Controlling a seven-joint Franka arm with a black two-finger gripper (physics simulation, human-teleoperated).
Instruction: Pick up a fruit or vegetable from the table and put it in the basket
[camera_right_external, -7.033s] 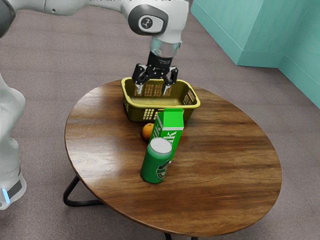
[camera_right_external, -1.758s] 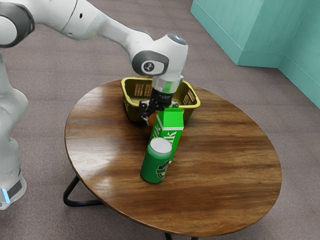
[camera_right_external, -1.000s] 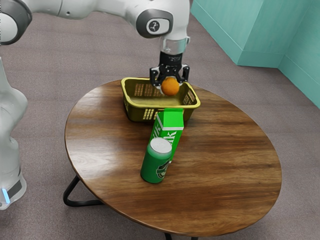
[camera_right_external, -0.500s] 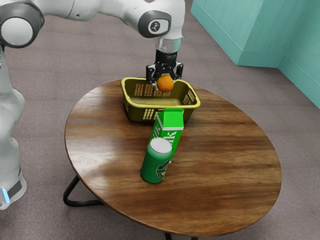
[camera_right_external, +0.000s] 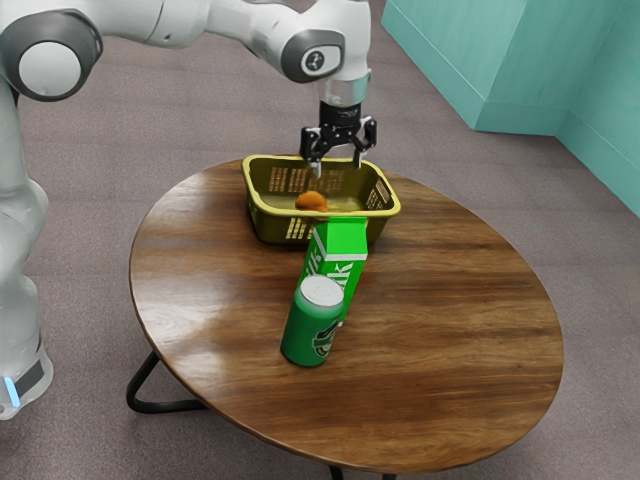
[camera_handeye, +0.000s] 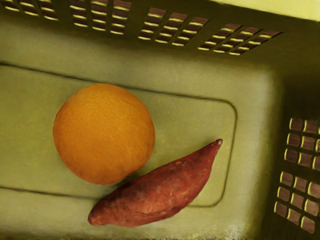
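Over the basket (camera_right_external: 262, 212), my gripper (camera_right_external: 338, 168) stands open, its two fingers spread with nothing between them. The orange (camera_right_external: 311, 201) lies inside the basket, below the gripper and partly hidden by the near rim. From the wrist view, the orange (camera_handeye: 104, 134) rests on the basket floor (camera_handeye: 195, 120) right beside a reddish sweet potato (camera_handeye: 157, 195), which also lies in the basket.
A green milk carton (camera_right_external: 346, 240) stands just in front of the basket, with a green can (camera_right_external: 306, 332) close before it. Both are on the round wooden table (camera_right_external: 450, 320).
The orange was held in the gripper half a second ago and now lies in the basket. The gripper has opened and shifted slightly toward the exterior view's right.
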